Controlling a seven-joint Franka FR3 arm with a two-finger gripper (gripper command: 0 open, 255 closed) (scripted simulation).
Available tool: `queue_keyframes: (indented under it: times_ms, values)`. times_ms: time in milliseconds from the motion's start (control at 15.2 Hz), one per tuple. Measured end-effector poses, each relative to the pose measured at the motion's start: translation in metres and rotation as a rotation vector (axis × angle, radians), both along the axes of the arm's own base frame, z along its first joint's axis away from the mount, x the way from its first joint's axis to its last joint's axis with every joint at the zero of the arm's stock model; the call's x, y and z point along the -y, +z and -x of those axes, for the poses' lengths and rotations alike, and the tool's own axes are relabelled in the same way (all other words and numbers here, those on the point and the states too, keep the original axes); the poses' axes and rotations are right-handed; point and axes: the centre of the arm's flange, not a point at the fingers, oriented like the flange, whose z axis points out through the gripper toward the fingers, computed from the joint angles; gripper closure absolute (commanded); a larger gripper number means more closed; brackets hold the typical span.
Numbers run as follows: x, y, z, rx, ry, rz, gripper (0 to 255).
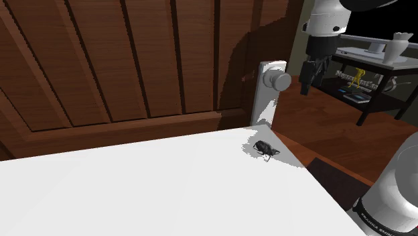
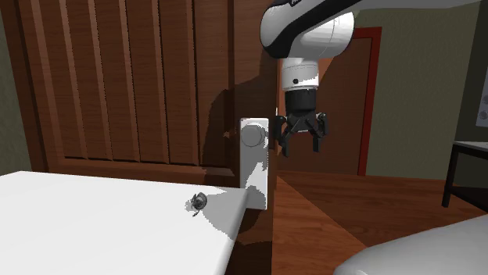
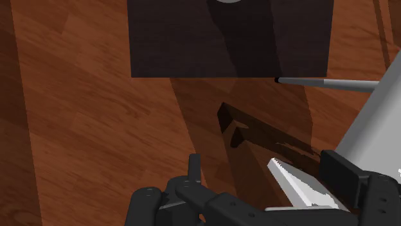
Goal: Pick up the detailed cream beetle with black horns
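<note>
The beetle (image 1: 266, 149) is small and dark-looking here, with thin horns, and lies in shadow near the far corner of the white table (image 1: 134, 188). In the second exterior view the beetle (image 2: 199, 202) sits close to the table's edge, below the white post. My gripper (image 1: 312, 82) hangs open in the air beyond that corner, above the wooden floor and well higher than the beetle. From the second exterior view the gripper (image 2: 300, 145) points down with its fingers apart and nothing between them. In the wrist view a black finger (image 3: 193, 170) shows over brown floorboards.
A white post with a round knob (image 1: 271, 80) rises at the table's corner, between gripper and beetle. Brown wooden panelling (image 1: 120, 60) stands behind the table. A low dark shelf unit (image 1: 375, 67) with small items stands on the floor at the shoulder view's right.
</note>
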Motion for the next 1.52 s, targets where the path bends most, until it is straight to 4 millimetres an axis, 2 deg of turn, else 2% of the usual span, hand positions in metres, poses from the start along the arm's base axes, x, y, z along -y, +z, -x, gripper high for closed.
queue_keyframes:
  times_ms: [132,396,660,726,1056,1518]
  values:
    - [-0.006,-0.003,0.002,0.001,-0.003,-0.003,0]
    - [-0.045,-0.011,0.011,0.01,-0.028,-0.025,0]
    - [-0.077,-0.019,0.02,0.031,-0.166,-0.015,0]
    - [-0.1,-0.022,0.022,0.029,-0.135,-0.029,0]
    - [-0.167,-0.03,0.037,0.032,-0.09,-0.083,0]
    - [-0.244,-0.041,0.051,0.045,-0.13,-0.124,0]
